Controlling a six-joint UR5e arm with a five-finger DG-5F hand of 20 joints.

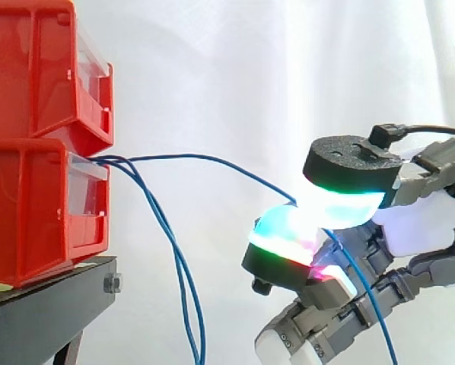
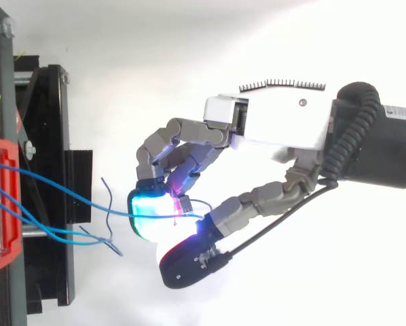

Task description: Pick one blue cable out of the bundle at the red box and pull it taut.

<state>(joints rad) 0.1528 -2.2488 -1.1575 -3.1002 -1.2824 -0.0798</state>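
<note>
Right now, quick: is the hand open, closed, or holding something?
The hand: shut, pinching one blue cable that runs back to the red box.

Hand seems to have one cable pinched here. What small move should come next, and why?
Probably a short pull straight away from the red box. The hand pinches one blue cable between its pads, but that cable runs in a soft arc from the box to the hand, so it looks slack. The other cables hang down apart from it.
</note>
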